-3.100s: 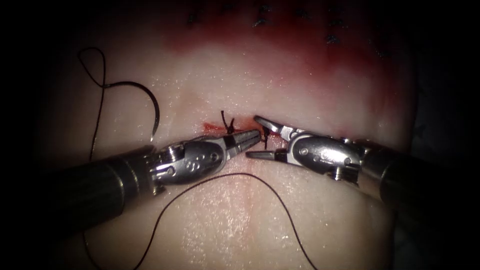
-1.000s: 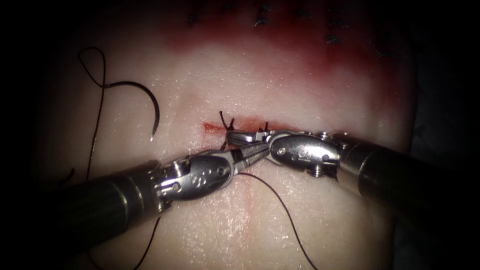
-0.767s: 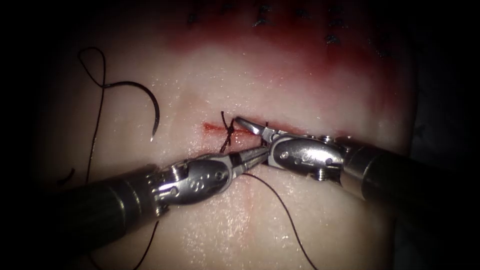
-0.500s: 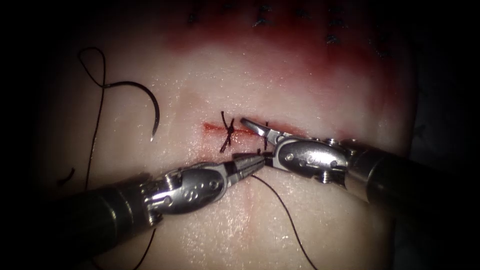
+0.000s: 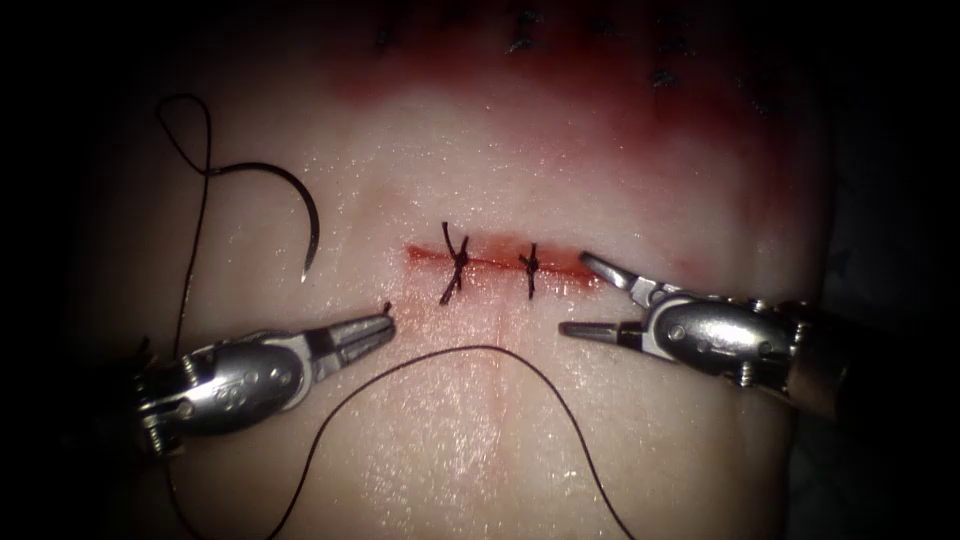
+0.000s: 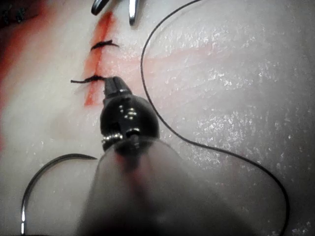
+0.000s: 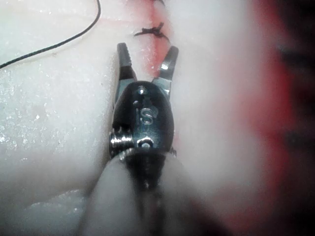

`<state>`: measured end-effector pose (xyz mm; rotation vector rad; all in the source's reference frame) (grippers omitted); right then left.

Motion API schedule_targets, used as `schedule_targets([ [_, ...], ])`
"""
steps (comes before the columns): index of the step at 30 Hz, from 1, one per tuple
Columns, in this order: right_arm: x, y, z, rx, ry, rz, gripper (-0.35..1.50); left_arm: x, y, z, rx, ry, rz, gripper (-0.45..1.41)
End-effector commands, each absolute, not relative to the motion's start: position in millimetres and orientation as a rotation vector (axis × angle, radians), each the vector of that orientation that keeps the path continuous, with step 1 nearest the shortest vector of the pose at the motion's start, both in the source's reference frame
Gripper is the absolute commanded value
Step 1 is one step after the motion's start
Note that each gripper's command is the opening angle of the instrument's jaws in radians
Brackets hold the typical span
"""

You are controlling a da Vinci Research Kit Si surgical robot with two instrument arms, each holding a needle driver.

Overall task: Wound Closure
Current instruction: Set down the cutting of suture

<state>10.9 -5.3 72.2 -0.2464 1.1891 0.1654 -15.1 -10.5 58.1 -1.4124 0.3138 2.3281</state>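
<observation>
Across the cut point(image 5: 495, 262) in the tissue point(image 5: 480, 420) sit two tied stitches point(image 5: 529, 264), their short ends sticking up. Left of them, the left end effector point(image 5: 385, 320) has its jaws pressed together on a short cut end of thread point(image 5: 387, 307) (a small tail poking from the tip). At the cut's right end, the right end effector point(image 5: 578, 295) is spread wide and holds nothing. Well to the left, the needle point(image 5: 300, 205) lies free on the tissue, not in it, its thread point(image 5: 480, 349) arcing below both tools.
</observation>
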Motion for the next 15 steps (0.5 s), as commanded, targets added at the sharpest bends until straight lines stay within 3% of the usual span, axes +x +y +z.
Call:
schedule_targets([
  [1,10.9,-5.3,72.7,-0.247,1.183,0.169,1.48,-14.9,-10.3,59.0,-1.404,0.323,2.325,-0.35],
  [13,10.7,-5.3,72.6,-0.245,1.172,0.187,1.48,-10.4,-14.2,66.8,-1.314,0.277,2.243,-0.34],
  [15,10.6,-5.3,72.5,-0.242,1.171,0.193,1.48,-10.0,-14.3,68.0,-1.304,0.253,2.232,-0.22],
])
